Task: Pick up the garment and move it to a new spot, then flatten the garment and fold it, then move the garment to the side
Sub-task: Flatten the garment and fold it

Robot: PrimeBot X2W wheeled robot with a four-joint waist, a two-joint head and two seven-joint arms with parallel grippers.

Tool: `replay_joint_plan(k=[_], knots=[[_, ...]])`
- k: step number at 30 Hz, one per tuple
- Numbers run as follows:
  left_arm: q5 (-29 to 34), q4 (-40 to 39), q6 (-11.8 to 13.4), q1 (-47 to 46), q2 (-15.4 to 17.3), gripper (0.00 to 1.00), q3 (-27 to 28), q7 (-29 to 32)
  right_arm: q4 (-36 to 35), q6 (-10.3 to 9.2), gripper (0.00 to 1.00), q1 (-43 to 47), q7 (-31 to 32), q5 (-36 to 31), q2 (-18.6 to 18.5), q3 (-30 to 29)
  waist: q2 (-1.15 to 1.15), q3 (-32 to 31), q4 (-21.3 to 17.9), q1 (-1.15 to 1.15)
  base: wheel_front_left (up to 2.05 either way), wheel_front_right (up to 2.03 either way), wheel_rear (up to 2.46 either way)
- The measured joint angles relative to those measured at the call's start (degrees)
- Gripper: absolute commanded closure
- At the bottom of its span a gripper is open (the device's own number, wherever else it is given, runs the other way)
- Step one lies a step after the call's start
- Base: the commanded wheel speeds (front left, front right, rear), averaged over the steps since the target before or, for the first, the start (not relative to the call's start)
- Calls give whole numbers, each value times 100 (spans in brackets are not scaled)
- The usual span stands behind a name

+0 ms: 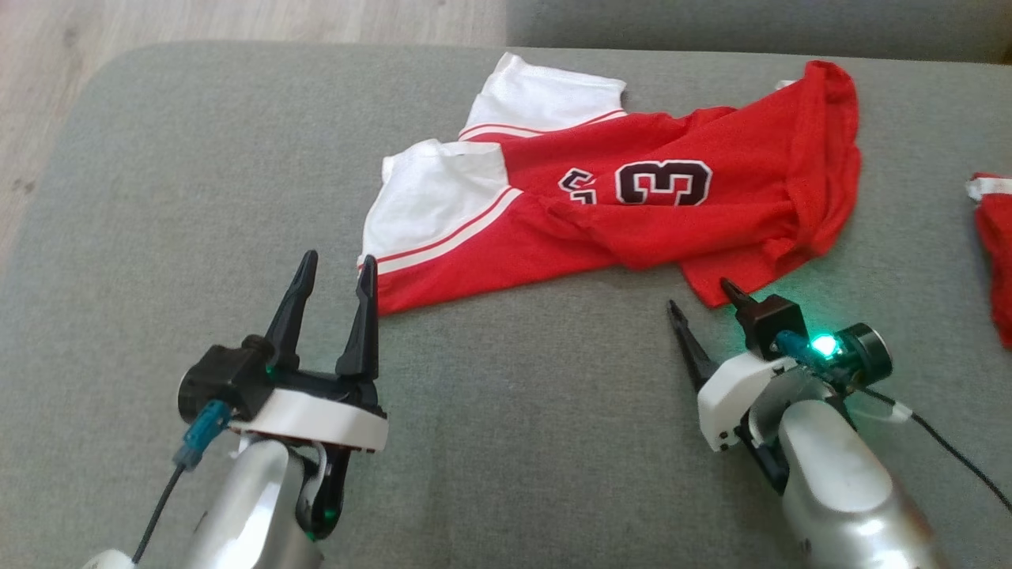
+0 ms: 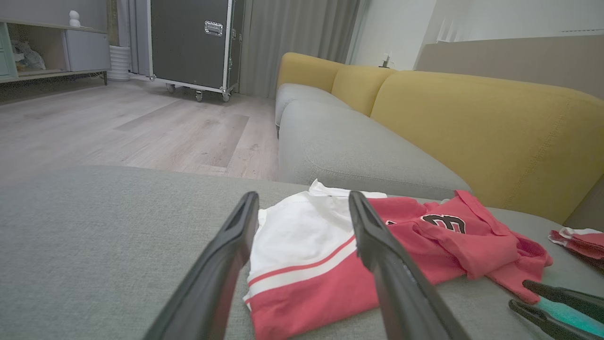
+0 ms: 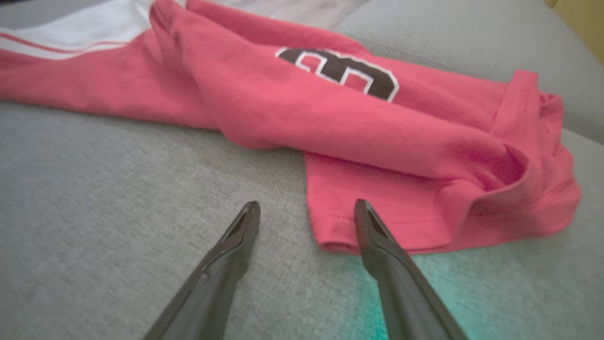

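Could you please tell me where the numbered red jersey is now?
In the head view the jersey lies crumpled on the grey cushion, upper centre, just beyond the left hand and right hand.

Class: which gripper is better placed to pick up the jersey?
Probably the right gripper: open, its fingers straddle the jersey at its red hem corner. The left gripper, also open, sits beside the white edge.

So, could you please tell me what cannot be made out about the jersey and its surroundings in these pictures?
Head view: a fold of the jersey covers the start of its number.
Head view: the second red cloth is cut off by the right edge.
Right wrist view: whether the right pincer touches the jersey's hem is unclear; one finger overlaps it.
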Motion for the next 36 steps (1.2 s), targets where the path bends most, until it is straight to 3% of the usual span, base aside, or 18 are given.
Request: replay_joint_plan(k=[6, 7, 8, 19, 32, 33, 34, 36], knots=[[-1, 7, -1, -44, -8, 0, -47, 0, 667, 0, 2, -513, 172, -134, 0, -177, 0, 72, 89, 0, 0, 0, 0], [-1, 7, -1, -44, -7, 0, -47, 0, 750, 0, 94, -589, 176, -134, 0, -176, 0, 74, 83, 0, 0, 0, 0], [-1, 7, -1, -44, -7, 0, -46, 0, 823, 0, 100, -643, 174, -134, 0, -174, 0, 72, 73, 0, 0, 0, 0], [-1, 27, -1, -23, 21, 0, 81, 0, 1115, 0, 100, -443, -210, -62, -4, -862, 0, -133, -320, 0, 0, 0, 0], [86, 14, -1, 254, 14, 0, 232, 0, 580, 0, 100, 652, -200, -242, -149, -1616, 0, -630, -999, -1, 0, 0, 0], [86, 15, -1, 266, 15, 0, 235, 0, 542, 0, 23, 692, -201, -240, -148, -1611, 0, -663, -1022, -1, 0, 0, 0], [86, 15, -2, 271, 13, 0, 235, 0, 509, 0, 0, 726, -201, -214, -145, -1595, 0, -696, -1040, -1, 0, 0, 0], [86, 15, -2, 280, 13, 0, 237, 0, 427, 0, 0, 779, -211, -122, -134, -1537, 0, -751, -1069, -2, 0, 0, 0]])
